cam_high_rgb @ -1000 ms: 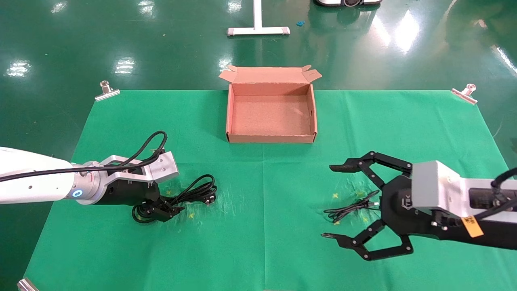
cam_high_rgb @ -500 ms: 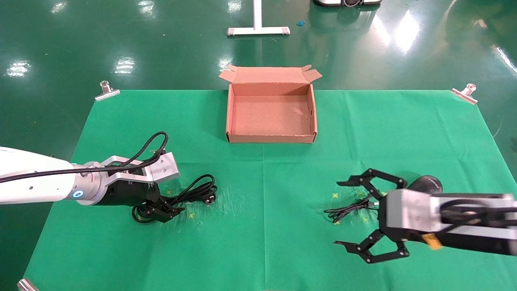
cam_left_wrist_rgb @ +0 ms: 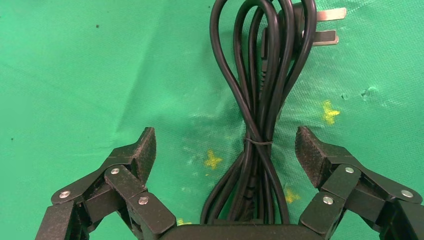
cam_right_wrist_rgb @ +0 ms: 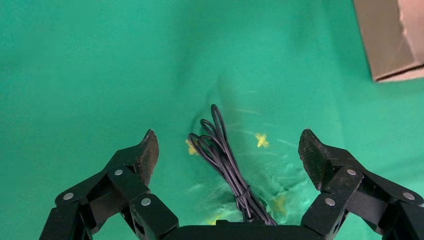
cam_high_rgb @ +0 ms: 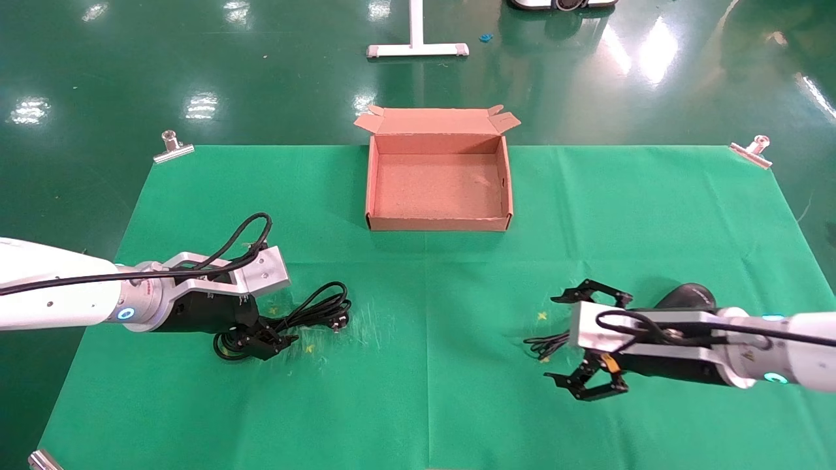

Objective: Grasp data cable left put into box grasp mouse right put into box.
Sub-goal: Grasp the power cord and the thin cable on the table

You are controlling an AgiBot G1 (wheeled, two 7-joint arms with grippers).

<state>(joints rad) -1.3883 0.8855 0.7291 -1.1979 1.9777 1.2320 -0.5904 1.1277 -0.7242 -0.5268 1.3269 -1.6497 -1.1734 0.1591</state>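
On our left, the left gripper (cam_high_rgb: 261,341) sits low over the green cloth (cam_high_rgb: 424,365) with its jaws spread wide, not gripping anything. The data cable (cam_left_wrist_rgb: 260,125) runs straight down the gap between the two pads, its tied waist about level with them, so we judge the gripper is lined up to close across the bundle where the loops are gathered tightest. In the head view the cable's loops and plug (cam_high_rgb: 338,320) lie on the cloth just beyond that gripper.

In the middle, at the far edge of the cloth, the box (cam_high_rgb: 372,196) stands open with nothing inside, its flaps folded back, within reach of both arms.

On our right, the right gripper (cam_high_rgb: 588,343) is also wide open and low, holding nothing. The mouse's thin cord (cam_right_wrist_rgb: 220,160) lies bundled between its pads. The mouse (cam_high_rgb: 686,296) itself rests on the cloth just beside the right arm, partly hidden by it, so the jaws seem centred on the cord rather than the body, which may slip if gripped there.
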